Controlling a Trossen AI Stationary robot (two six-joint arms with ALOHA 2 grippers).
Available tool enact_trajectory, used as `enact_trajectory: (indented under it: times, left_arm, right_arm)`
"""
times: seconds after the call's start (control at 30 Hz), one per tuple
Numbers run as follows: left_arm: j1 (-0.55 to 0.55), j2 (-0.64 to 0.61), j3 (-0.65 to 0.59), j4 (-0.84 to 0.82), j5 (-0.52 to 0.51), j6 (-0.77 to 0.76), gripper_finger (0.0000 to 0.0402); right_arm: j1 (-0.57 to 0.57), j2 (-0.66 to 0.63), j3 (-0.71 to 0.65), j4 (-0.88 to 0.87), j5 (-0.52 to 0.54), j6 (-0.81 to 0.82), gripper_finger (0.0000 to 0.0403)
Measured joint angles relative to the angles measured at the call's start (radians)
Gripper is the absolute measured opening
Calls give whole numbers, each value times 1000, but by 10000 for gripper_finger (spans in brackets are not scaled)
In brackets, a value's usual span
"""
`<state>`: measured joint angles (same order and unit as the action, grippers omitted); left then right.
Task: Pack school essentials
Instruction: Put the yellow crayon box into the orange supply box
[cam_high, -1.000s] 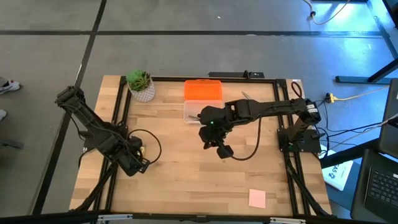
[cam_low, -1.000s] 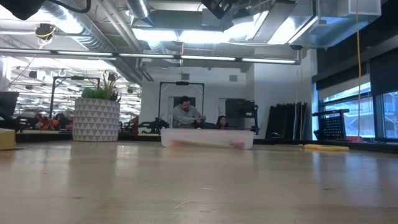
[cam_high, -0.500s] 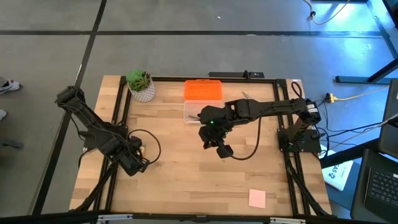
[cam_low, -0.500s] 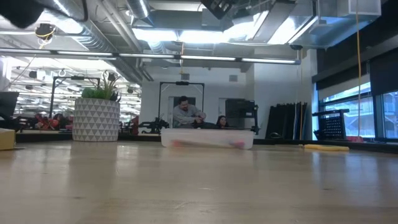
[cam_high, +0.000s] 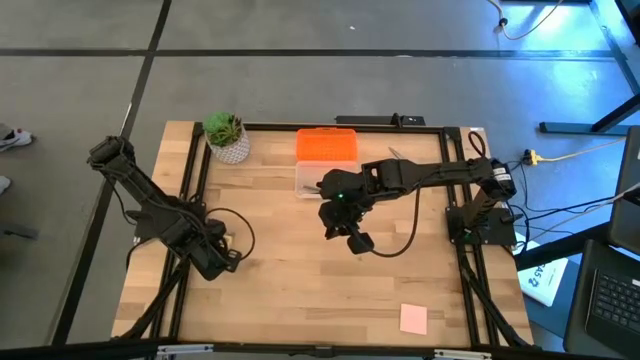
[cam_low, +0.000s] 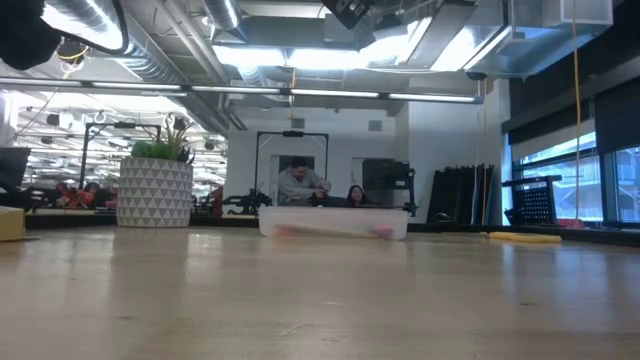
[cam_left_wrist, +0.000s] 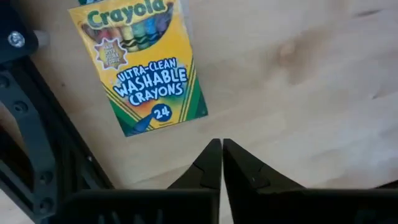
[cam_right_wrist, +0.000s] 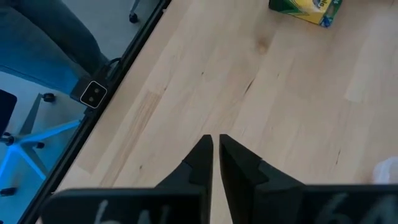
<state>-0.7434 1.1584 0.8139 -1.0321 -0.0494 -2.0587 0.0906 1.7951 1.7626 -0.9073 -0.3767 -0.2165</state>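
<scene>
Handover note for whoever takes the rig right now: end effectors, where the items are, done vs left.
Left end effector: shut, empty, over bare wood at the table's left edge, just short of the green-yellow crayon box lying flat on the table.
Right end effector: shut, empty, at mid-table in front of the clear plastic case, whose orange lid lies behind it.
Pink square note pad: on the table near its front right corner.
Done: faint coloured items show inside the case in the low view; which ones I cannot tell.
Left: crayon box and note pad still to pack.
</scene>
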Motion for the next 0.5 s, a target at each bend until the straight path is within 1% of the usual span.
enact_trajectory:
  times: [0.1, 0.37, 0.5]
  left_arm:
    - [1, 0, 0, -19, 8, -7, 53]
    - [1, 0, -14, -41, 11, -8, 201]
    - [2, 0, -52, 3, 14, -17, 268]
  right_arm:
    - [0, 0, 0, 0, 0, 0, 31]
    - [0, 0, 0, 1, 0, 0, 31]
    - [0, 0, 0, 1, 0, 0, 31]
